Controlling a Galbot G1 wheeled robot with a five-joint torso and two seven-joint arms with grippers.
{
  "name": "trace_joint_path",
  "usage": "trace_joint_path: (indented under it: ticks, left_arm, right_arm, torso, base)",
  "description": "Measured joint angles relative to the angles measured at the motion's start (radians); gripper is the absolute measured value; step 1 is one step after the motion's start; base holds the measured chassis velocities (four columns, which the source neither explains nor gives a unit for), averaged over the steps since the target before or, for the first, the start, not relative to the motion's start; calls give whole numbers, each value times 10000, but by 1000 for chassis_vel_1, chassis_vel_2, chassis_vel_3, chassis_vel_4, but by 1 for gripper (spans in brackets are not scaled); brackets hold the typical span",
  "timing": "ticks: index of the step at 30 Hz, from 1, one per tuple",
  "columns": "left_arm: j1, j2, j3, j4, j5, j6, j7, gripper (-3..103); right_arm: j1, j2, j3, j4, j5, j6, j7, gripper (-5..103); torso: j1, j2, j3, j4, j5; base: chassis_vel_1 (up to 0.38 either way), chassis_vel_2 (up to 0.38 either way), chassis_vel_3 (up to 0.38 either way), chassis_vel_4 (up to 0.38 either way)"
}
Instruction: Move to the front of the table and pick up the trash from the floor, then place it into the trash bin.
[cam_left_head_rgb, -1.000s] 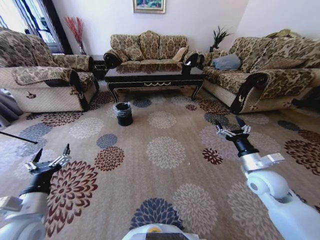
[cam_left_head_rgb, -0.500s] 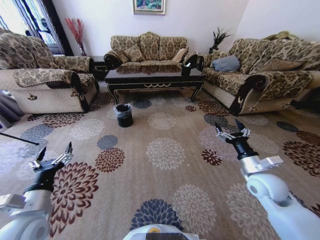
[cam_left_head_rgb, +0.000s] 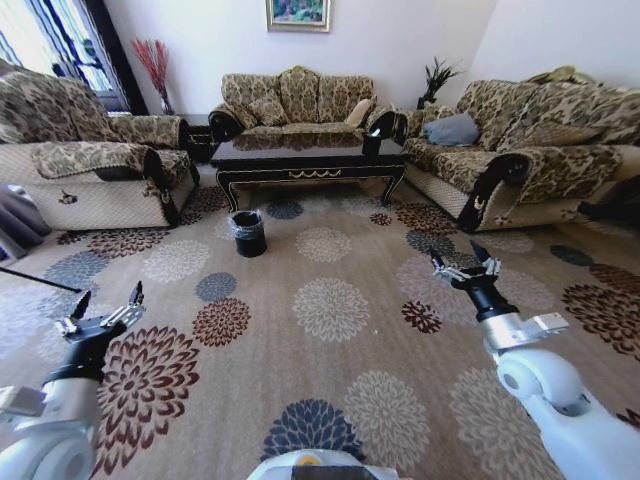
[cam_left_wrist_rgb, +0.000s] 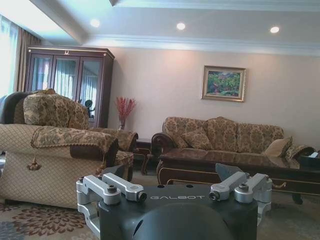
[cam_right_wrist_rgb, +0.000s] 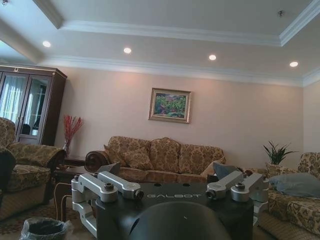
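Observation:
The dark glossy table (cam_left_head_rgb: 310, 158) with gold ornament stands at the far end of the patterned carpet, in front of the back sofa. The black trash bin (cam_left_head_rgb: 248, 232) with its clear liner stands on the carpet just before the table's left end; its rim also shows in the right wrist view (cam_right_wrist_rgb: 44, 228). No trash can be made out on the floor from here. My left gripper (cam_left_head_rgb: 106, 300) is open, low on the left over the carpet. My right gripper (cam_left_head_rgb: 458, 256) is open, on the right, well short of the table. Neither holds anything.
A patterned armchair (cam_left_head_rgb: 90, 160) stands on the left, a sofa (cam_left_head_rgb: 295, 95) behind the table and a long sofa (cam_left_head_rgb: 530, 150) on the right. A thin dark rod (cam_left_head_rgb: 35, 278) lies at the left edge. Wide open carpet (cam_left_head_rgb: 330, 305) stretches between me and the table.
The whole head view has shifted a little, so the camera has moved. Both arms keep the same pose, grippers open.

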Motion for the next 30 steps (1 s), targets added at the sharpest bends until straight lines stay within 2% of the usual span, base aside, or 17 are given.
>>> trace_joint_path:
  ticks: [8, 15, 23, 30]
  left_arm:
    - [162, 62, -357, -374, -228, 151, -9, 100]
    - [289, 120, -577, -477, -343, 202, -9, 100]
    - [362, 149, -939, -518, -482, 272, -8, 100]
    - [341, 166, -1104, -478, -626, 397, -86, 100]
  right_arm:
    - [-256, -295, 795, 521, 642, -367, 11, 100]
    - [-597, -557, 1308, 867, 812, -551, 121, 100]
    - [-1065, -640, 1708, 1027, 661, -422, -822, 100]
    - [-1184, -665, 1712, 1053, 583, -440, -896, 100]
  torso:
    - [119, 309, 188, 1, 1]
    - [211, 570, 358, 1, 1]
    - [342, 933, 592, 1, 1]
    - [438, 1201, 761, 0, 1]
  base:
    - [0, 0, 0, 0]
    - [0, 0, 0, 0]
    - [0, 0, 0, 0]
    - [0, 0, 0, 0]
